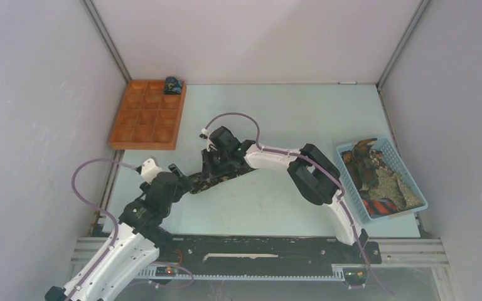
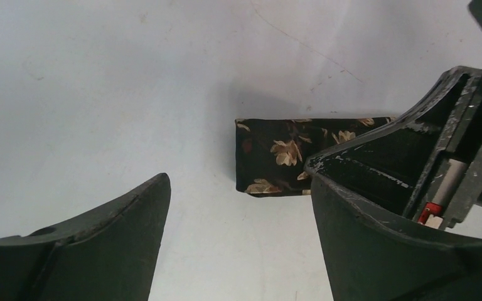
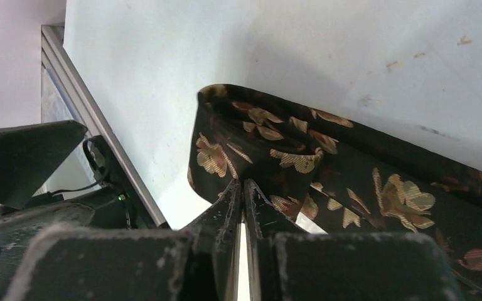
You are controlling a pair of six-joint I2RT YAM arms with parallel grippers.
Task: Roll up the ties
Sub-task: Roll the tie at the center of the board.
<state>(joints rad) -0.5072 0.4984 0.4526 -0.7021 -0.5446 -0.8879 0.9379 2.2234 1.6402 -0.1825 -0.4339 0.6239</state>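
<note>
blk leaf tie [image 3: 326,169] flat on table [image 1: 289,106], long axis diag near-L to far-R | R gripper [image 3: 241,188] clenched on tie by folded end, already on it | L gripper [image 2: 238,251] released, holds nothing, fold just ahead, a bit R of its gap

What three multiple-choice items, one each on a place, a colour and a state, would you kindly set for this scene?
1. Which compartment of the orange tray holds the rolled tie?
A. far right corner
B. near left corner
C. centre
2. The black tie's leaves are:
A. blue
B. tan
C. green
3. The right gripper is:
A. wide open
B. shut on the black tie
C. shut on nothing

Answers:
1 A, the rolled tie sits in the tray's far right corner.
2 B, tan leaves show in both wrist views.
3 B, its jaws pinch a raised fold of the fabric.
</note>
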